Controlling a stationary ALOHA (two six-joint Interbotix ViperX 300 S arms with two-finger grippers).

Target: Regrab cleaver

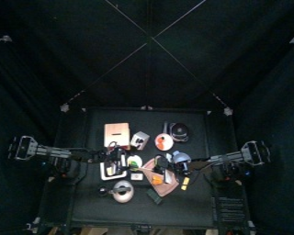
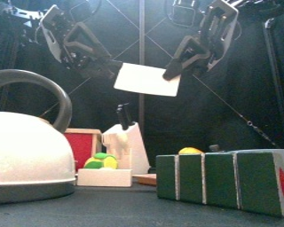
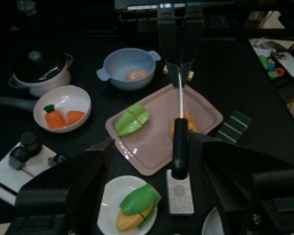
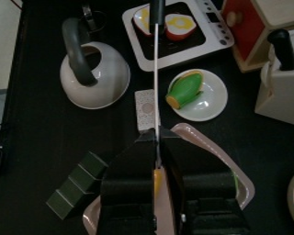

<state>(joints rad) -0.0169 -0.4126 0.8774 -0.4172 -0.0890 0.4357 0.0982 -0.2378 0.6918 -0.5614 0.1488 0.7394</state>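
The cleaver (image 2: 147, 80), a flat whitish blade, hangs in the air above the table's middle. My right gripper (image 2: 183, 64) is shut on its right end, where the blade lies in the jaws. In the right wrist view the cleaver (image 4: 156, 73) shows edge-on as a thin line running out from my right gripper (image 4: 156, 147). My left gripper (image 2: 71, 44) hangs up and to the left of the blade. In the left wrist view my left gripper (image 3: 162, 154) stands wide open, with the edge-on cleaver (image 3: 178, 110) ahead between its jaws, touching neither.
A white kettle (image 2: 26, 146) stands at the front left, and green blocks (image 2: 216, 177) at the front right. Below the grippers lie a pink plate (image 3: 186, 108), a bowl of carrots (image 3: 62, 106), a blue bowl (image 3: 131, 66) and a white plate of food (image 4: 197, 92).
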